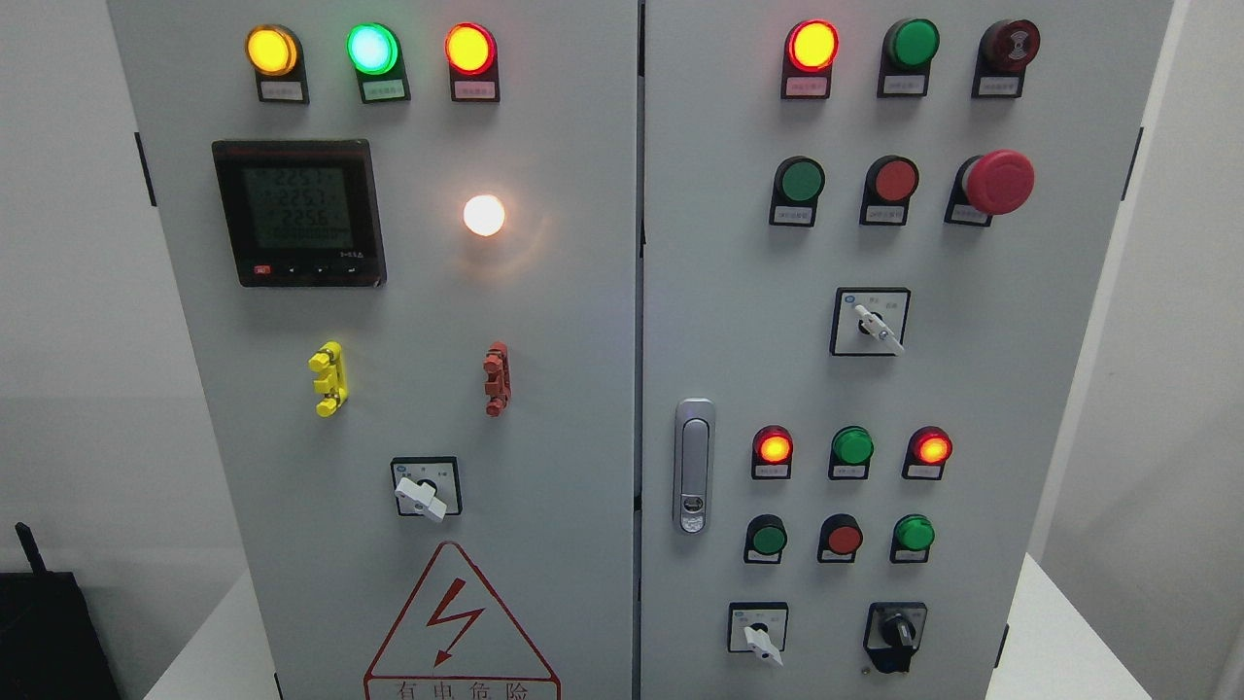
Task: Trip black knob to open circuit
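A grey electrical cabinet (583, 321) with two doors fills the head view. The black knob (899, 634) sits at the lower right of the right door, on a black plate, its handle roughly upright. Neither of my hands nor any arm shows in the frame.
A white selector knob (761, 637) sits left of the black one, another (878, 327) higher up. A red mushroom stop button (997, 182) juts out at upper right. A door latch (693, 467) is near the centre seam. Lit indicator lamps, a meter (298, 212) and a black object (49, 632) at lower left.
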Controlling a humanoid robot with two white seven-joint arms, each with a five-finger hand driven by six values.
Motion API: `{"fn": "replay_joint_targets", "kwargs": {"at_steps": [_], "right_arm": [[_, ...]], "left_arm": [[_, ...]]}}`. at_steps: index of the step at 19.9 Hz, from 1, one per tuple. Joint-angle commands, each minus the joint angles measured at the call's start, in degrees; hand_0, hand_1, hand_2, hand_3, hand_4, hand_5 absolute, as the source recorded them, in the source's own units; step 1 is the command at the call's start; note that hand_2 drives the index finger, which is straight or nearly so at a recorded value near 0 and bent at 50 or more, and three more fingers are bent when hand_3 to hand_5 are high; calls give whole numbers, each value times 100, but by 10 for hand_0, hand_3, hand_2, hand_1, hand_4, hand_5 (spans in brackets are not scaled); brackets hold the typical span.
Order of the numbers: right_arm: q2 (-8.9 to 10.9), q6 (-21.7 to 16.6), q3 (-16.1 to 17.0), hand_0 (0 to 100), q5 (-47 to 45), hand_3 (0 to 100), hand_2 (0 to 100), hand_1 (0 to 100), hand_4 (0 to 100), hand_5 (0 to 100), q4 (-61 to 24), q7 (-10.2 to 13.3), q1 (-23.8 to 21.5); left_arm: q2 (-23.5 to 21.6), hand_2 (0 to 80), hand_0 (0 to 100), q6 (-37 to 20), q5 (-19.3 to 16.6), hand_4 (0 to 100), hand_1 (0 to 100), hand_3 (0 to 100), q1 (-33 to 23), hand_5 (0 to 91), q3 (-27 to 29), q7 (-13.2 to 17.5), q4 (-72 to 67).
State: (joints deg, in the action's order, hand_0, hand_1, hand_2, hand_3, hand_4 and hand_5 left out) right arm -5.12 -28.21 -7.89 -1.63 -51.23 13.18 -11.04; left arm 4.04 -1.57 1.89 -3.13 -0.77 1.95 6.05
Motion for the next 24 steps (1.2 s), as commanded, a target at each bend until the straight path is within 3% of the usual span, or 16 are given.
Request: {"fn": "replay_joint_targets", "kwargs": {"at_steps": [1, 10, 24], "right_arm": [[2, -220, -20, 502, -4, 957, 0, 807, 800, 648, -255, 18, -30], [2, -361, -28, 708, -4, 1000, 0, 912, 845, 749, -1089, 18, -205], [2, -291, -64, 815, 13, 1000, 0, 948, 857, 756, -2329, -8, -434]], "left_arm": [[9, 0, 120, -1, 14, 0, 389, 0, 14, 0, 7, -1, 1], [9, 0, 120, -10, 14, 0, 389, 0, 14, 0, 7, -1, 1], [9, 0, 120, -10, 14, 0, 389, 0, 14, 0, 7, -1, 1]]}}
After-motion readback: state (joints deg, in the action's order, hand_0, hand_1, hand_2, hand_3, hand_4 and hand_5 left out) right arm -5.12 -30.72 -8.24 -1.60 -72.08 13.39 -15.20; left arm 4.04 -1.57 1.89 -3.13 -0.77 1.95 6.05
